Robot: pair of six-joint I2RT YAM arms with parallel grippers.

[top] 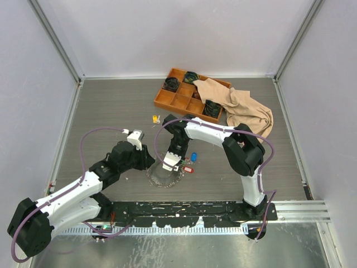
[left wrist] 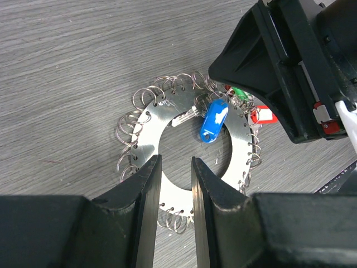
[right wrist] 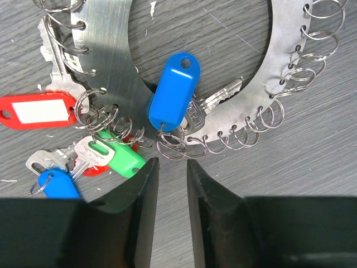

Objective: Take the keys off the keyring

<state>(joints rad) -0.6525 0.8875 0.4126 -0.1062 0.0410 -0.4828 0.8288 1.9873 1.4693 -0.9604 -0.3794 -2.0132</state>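
The keyring (left wrist: 146, 139) is a flat silver band, its outer edge lined with holes that carry many small wire loops. It lies flat on the table (top: 111, 111), between the two arms and close to the table's near edge. Only a few keys (right wrist: 218, 96) show. One silver key lies across the band under a blue tag (right wrist: 174, 89). Others bunch at the band's edge with a red tag (right wrist: 36, 110), a green tag (right wrist: 120, 157) and a second blue one.

The left gripper (left wrist: 176, 162) hangs by the band's left side, jaws slightly apart with nothing visibly pinched. The right gripper (right wrist: 172, 162) is just beside the blue tag's loop, jaws also slightly apart, bare table in the gap.

Well behind sit an orange tray (top: 167, 100) and a tan cloth (top: 245, 109).
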